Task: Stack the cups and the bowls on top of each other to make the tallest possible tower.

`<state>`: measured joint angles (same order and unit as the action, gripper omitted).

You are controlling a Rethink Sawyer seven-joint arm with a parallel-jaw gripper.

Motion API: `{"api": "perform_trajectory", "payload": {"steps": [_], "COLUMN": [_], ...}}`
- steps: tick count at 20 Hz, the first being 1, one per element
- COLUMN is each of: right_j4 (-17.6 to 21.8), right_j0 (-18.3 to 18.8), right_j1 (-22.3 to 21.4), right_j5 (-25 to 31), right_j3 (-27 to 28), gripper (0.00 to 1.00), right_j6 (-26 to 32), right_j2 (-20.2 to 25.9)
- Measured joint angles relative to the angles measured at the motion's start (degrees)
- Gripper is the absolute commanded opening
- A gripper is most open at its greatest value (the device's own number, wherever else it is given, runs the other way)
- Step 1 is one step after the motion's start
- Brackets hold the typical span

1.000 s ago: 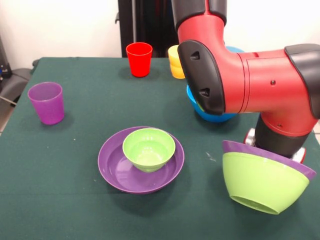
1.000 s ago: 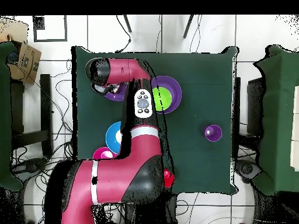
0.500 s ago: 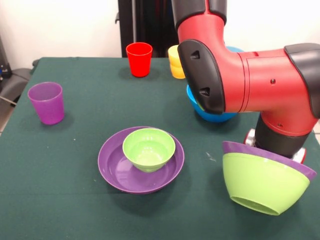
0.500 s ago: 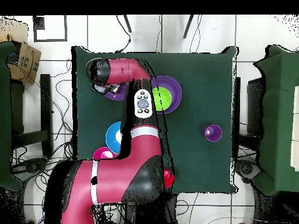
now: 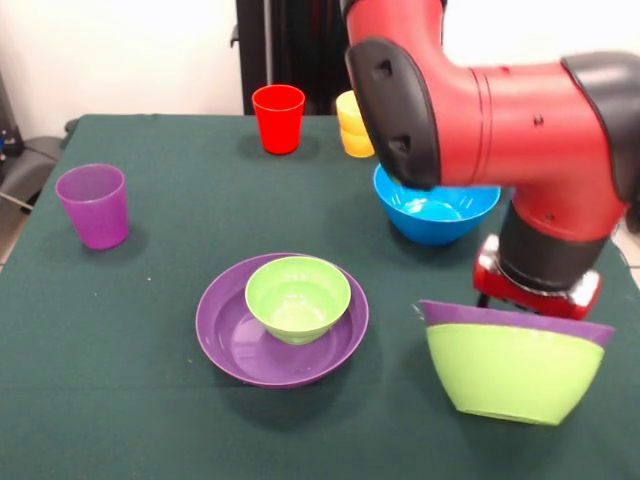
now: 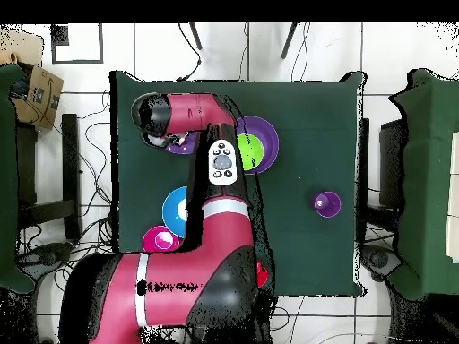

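At the front right a large lime green bowl has a purple bowl nested in it. The pair hangs almost level from my gripper, which is shut on the far rim under the red wrist. A large purple bowl at the centre holds a small green bowl. A blue bowl sits behind. The red cup and yellow-orange cup stand at the back, and the purple cup at the left. From overhead the arm covers my gripper. The tower is out of view.
Overhead, a magenta bowl and the blue bowl lie beside the arm. The purple cup stands alone toward the right. The green table's edge runs close to the purple cup. Cables cross the floor around the table.
The arm has risen and swung. The nested lime green and purple bowls have turned from steeply tilted to nearly level and shifted slightly left. The blue bowl now shows fully.
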<state>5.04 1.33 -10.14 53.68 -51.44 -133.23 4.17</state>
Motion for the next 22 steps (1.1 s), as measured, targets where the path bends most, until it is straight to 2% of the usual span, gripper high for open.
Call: {"api": "perform_trajectory", "payload": {"steps": [6, 12, 17, 22], "right_j4": [1.08, 1.20, 1.21, 1.21], "right_j0": [4.13, 7.55, 9.27, 9.24], "right_j1": [-7.84, -12.34, -13.45, -13.15], "right_j5": [-0.04, 1.66, 3.02, 3.93], "right_j3": [-7.60, -9.70, -9.27, -8.89], "gripper": [1.00, 1.00, 1.00, 1.00], "right_j6": [0.00, 0.00, 0.00, 0.00], "right_j2": [-0.07, -0.08, -0.10, -0.02]}}
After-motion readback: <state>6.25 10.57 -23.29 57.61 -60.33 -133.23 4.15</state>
